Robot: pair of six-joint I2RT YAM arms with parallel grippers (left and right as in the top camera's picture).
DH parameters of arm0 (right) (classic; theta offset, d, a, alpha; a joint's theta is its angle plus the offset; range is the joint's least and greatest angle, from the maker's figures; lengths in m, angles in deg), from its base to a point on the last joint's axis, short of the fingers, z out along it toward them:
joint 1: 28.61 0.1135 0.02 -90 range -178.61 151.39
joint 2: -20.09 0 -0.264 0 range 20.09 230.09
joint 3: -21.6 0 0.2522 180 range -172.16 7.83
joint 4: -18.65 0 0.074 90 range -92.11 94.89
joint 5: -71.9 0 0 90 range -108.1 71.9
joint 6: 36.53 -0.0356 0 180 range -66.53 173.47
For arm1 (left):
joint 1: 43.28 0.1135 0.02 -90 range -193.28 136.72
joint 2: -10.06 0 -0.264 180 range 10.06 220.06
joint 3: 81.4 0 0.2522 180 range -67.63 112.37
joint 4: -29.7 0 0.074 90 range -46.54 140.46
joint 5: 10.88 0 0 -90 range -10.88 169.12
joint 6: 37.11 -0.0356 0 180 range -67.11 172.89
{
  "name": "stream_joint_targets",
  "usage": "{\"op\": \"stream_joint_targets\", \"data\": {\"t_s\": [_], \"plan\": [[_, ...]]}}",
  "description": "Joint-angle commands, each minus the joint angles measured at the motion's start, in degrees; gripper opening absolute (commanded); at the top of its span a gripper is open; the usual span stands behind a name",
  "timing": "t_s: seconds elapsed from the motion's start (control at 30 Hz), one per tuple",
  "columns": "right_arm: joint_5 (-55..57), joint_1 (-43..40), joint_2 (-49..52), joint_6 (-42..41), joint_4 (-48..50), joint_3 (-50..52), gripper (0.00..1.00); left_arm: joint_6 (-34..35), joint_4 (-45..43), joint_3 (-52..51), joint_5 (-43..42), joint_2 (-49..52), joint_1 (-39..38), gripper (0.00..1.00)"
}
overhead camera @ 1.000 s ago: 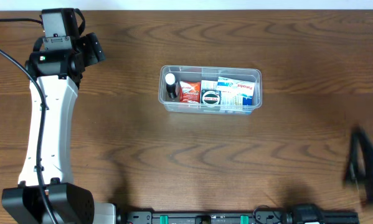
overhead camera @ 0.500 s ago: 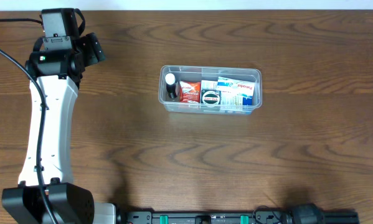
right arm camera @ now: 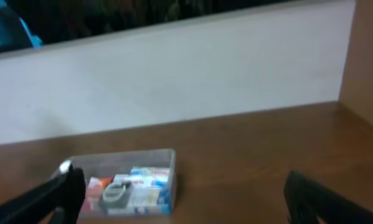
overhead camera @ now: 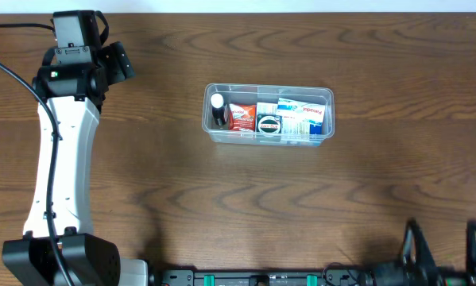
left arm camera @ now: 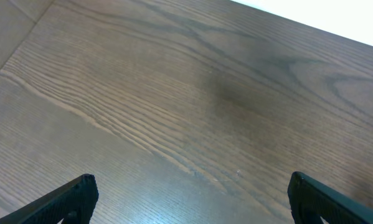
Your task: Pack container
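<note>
The clear plastic container stands at the table's middle back. It holds a black bottle with a white cap, a red packet, a round black tin and white-and-blue boxes. It also shows in the right wrist view, at the lower left. My left gripper is open and empty over bare wood at the far left back. My right gripper is open and empty at the front right edge.
The left arm runs along the table's left side. A pale wall stands behind the table. A black rail lies along the front edge.
The right arm went out of the overhead view at the right edge, then its open fingers came back into view at the front right. The left arm and container have not moved.
</note>
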State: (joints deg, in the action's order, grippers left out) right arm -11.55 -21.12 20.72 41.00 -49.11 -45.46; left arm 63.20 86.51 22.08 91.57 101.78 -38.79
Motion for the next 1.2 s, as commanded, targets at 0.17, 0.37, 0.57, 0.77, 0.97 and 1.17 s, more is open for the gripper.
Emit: {"op": "stream_joint_targets", "data": {"t_s": [0.17,0.37,0.57,0.77,0.97,1.17], "plan": [[0.52,0.83,-0.26,1.84,28.68,22.95,0.99,-0.37,-0.04,0.68,0.87,-0.42,0.26,0.98],[0.55,0.81,-0.26,1.86,50.16,37.66,0.99,-0.35,-0.04,0.68,0.87,-0.42,0.26,0.98],[0.55,0.68,-0.26,2.78,62.53,46.45,0.99,-0.37,-0.04,0.68,0.87,-0.42,0.26,0.98],[-1.64,-0.72,-0.28,7.67,65.44,50.45,0.99,-0.37,-0.04,0.68,0.87,-0.42,0.26,0.98],[-10.43,-2.27,-0.31,16.87,64.22,51.56,0.99,-0.37,-0.04,0.68,0.87,-0.42,0.26,0.98],[-9.55,-3.1,-0.31,16.85,61.24,52.98,0.99,-0.37,-0.04,0.68,0.87,-0.42,0.26,0.98]]}}
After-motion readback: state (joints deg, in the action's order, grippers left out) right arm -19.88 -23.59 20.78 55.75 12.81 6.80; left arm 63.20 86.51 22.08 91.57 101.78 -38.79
